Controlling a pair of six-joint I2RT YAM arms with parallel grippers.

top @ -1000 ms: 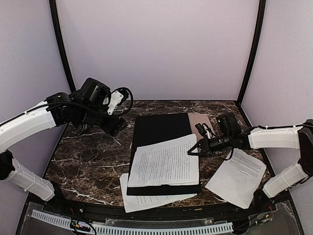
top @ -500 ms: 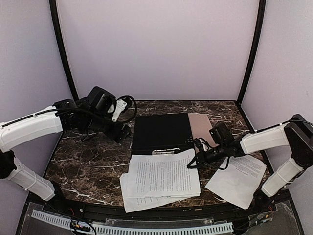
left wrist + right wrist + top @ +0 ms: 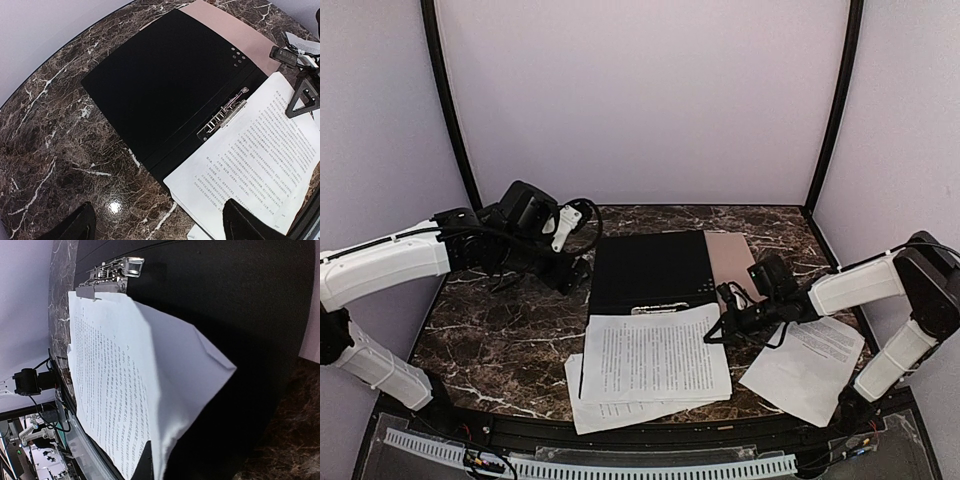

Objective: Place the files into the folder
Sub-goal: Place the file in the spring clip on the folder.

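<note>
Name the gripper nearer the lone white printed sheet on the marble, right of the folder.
Right. The right gripper is just left of that white printed sheet; the left gripper is across the open black folder, past its left edge.

1 sheet (image 3: 658, 352) on folder (image 3: 650, 268), another sheet (image 3: 807, 362) right

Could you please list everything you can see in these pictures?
Sheets: three, white with black print; one on the folder's near half, one partly beneath it at the near edge, one apart on the right.
Folder: one, black inside with a tan flap; open, mid-table.
Clip: one, silver; inside the folder, at the top sheet's far edge.
Table: one, dark marble.
Walls: pale lilac, around the table.
Left claw: black, open, left of the folder.
Right claw: black, at the top sheet's right edge; grip unclear.
</note>
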